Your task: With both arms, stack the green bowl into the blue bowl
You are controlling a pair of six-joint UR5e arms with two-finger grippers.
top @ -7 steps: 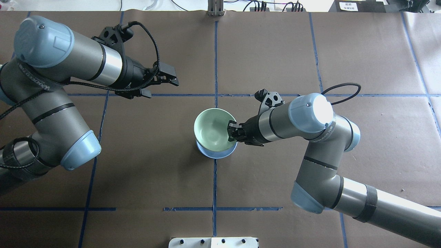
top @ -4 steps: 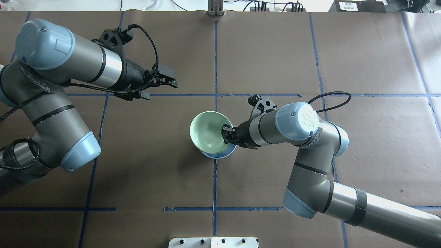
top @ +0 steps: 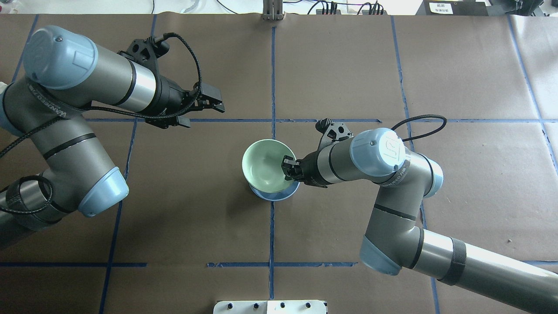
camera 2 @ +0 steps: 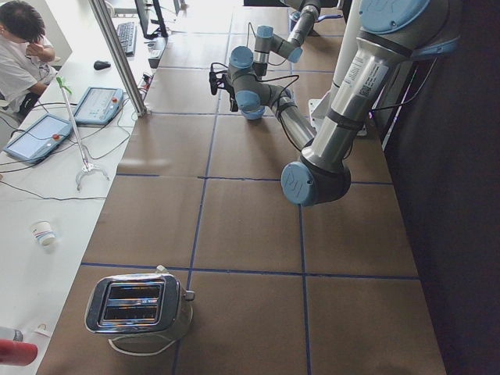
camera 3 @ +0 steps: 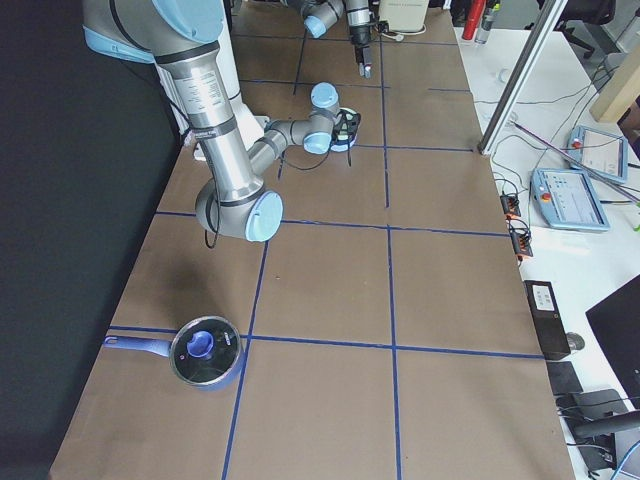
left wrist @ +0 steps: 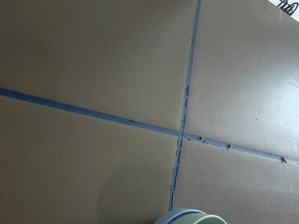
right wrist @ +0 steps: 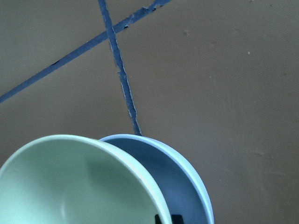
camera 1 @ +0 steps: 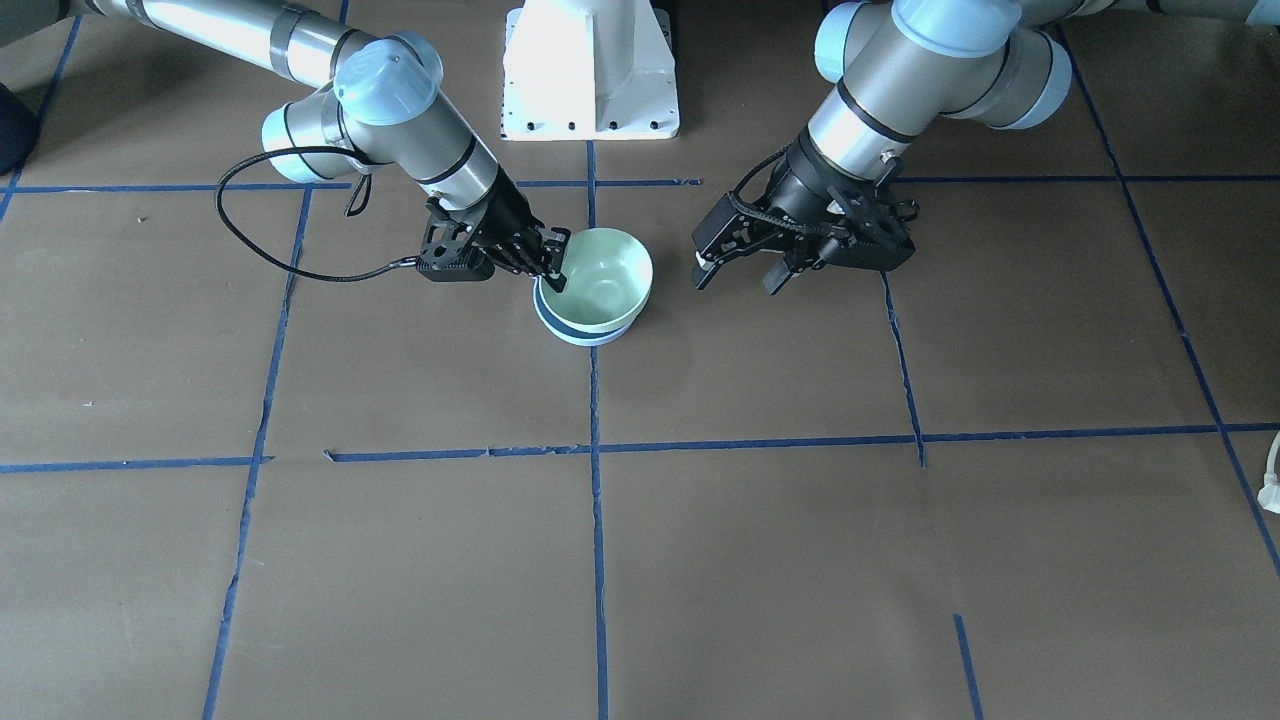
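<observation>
The green bowl [top: 265, 168] sits tilted inside the blue bowl [top: 275, 195] at the table's middle, on a single tape line. My right gripper [top: 288, 168] is shut on the green bowl's rim on its right side, with one finger inside the bowl. In the front view the right gripper [camera 1: 551, 266] grips the green bowl [camera 1: 602, 272] above the blue bowl [camera 1: 572, 331]. The right wrist view shows the green bowl [right wrist: 70, 186] leaning in the blue bowl [right wrist: 184, 186]. My left gripper [top: 204, 114] is open and empty, raised off to the far left of the bowls; it also shows in the front view [camera 1: 737, 283].
The white pedestal base [camera 1: 590, 70] stands at the robot's side of the table. A toaster [camera 2: 137, 305] stands at the table's left end, and a lidded pot [camera 3: 205, 350] at its right end. Blue tape lines cross the brown paper. An operator [camera 2: 19, 47] sits beyond the table.
My right arm has moved only a little with the green bowl and still holds it in the blue bowl. The left gripper has stayed nearly still.
</observation>
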